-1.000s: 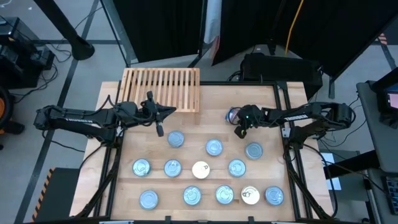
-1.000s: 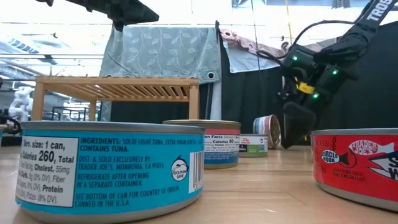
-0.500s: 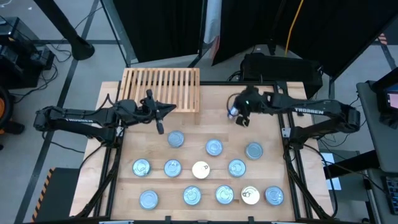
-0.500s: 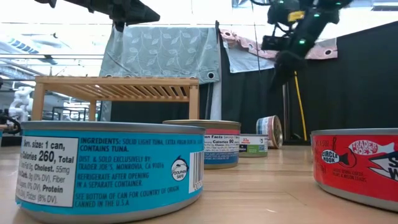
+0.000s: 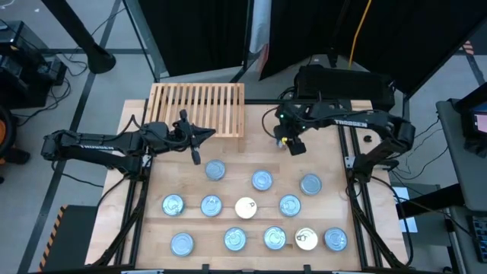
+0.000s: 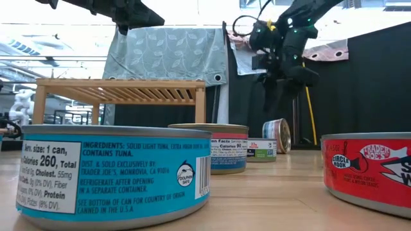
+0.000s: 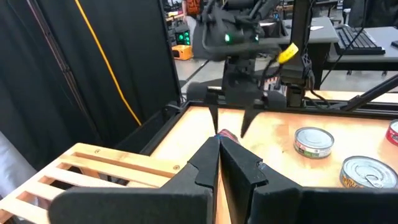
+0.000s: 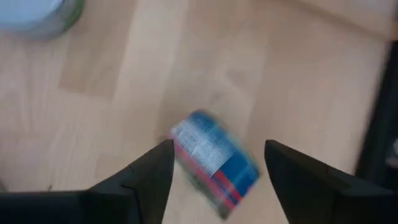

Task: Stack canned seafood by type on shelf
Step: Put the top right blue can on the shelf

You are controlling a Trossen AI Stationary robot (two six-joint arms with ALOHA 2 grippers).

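One can (image 8: 214, 165) with a blue and red label stands on its edge on the far right part of the table; the low view shows this can (image 6: 277, 136) there too. My right gripper (image 6: 276, 96) hangs open above it, fingers pointing down, clear of it. My left gripper (image 5: 194, 144) hovers shut and holding nothing, high by the near right corner of the slatted wooden shelf (image 5: 198, 106). Several more cans (image 5: 262, 180) lie flat in rows on the near half of the table.
Two cream-topped cans (image 5: 246, 208) sit among the silvery ones. A large blue-labelled can (image 6: 115, 176) and a red-labelled can (image 6: 369, 170) stand closest to the table's near edge. Bare wood lies between the shelf and the upright can.
My right gripper has risen from table level beside the can on edge, shifted a little toward the far edge, rolled about its own axis and tipped to point down, and its fingers have opened. The can has stayed standing on its edge.
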